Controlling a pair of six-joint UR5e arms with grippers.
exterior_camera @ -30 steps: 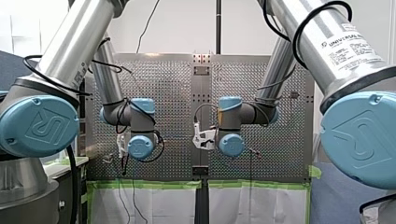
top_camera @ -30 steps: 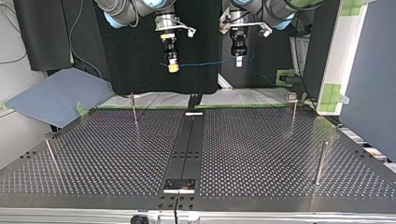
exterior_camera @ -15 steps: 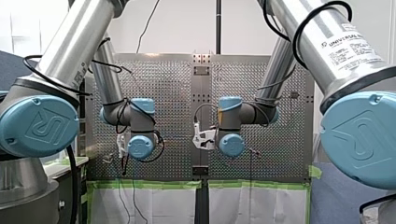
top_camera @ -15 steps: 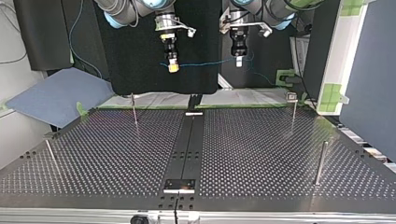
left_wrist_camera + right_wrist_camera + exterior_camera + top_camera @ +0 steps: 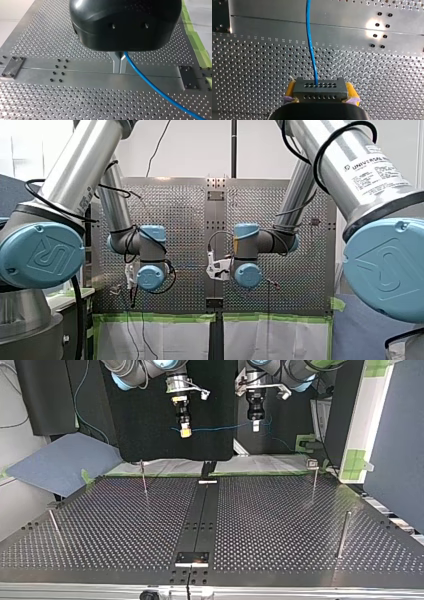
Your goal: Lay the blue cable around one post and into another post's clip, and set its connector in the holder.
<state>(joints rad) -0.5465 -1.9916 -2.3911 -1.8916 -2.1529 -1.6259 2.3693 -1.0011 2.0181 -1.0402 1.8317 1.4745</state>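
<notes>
Well above the perforated metal table, the thin blue cable hangs as a nearly level span between the two grippers. Its long axis runs across the table, from the top view's left to its right, and in that view it shows above and beyond the posts. The right gripper, at the top view's left, is closed on the dark grey rectangular connector. In the right wrist view its yellow pads press the connector's two short ends, and the cable leaves the middle of the block straight ahead of the jaws. The left gripper, black with metal fingers, is closed to a narrow pinch on the cable itself, which runs off beside and below the fingers. Neither cable nor connector touches the table or any post. The slim metal post topped with a small clip stands lower in the top view on the left gripper's side, so the left arm is the nearer to it. A slim bare post stands likewise on the right gripper's side. By this reading, the coming move turns on lowering the span so that it meets the posts crosswise. Which fixture is the holder cannot be told.
</notes>
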